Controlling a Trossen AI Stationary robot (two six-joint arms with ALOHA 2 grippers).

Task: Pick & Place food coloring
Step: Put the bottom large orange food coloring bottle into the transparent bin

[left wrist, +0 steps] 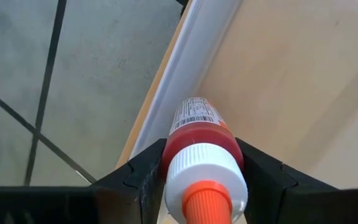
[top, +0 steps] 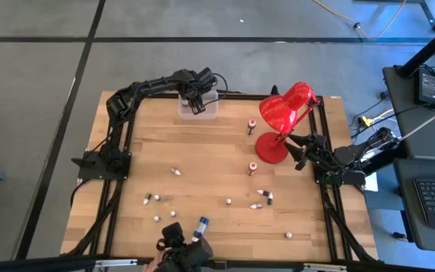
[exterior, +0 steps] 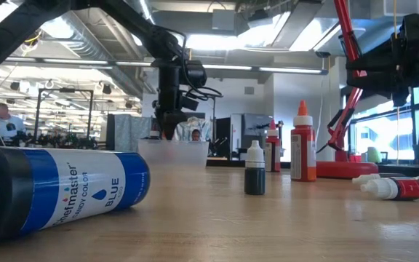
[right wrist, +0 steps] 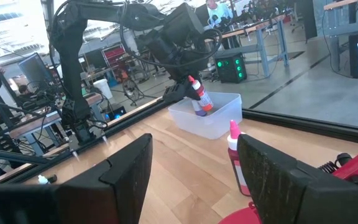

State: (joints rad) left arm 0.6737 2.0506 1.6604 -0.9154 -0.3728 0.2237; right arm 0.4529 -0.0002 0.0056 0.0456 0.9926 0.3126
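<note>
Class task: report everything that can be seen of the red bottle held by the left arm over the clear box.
The red bottle is a small dropper bottle of red liquid with a white ribbed collar, an orange nozzle tip and a printed label with a barcode. It looks like plastic. The left end effector grips it just below the collar, one finger on each side. In the right wrist view it hangs tilted, base down, at the clear box, inside its rim. Whether its base touches the box cannot be told.

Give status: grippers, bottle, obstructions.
Left gripper shut on red bottle, over clear box. Right gripper open, idle by lamp. Nothing blocking the drop.
</note>
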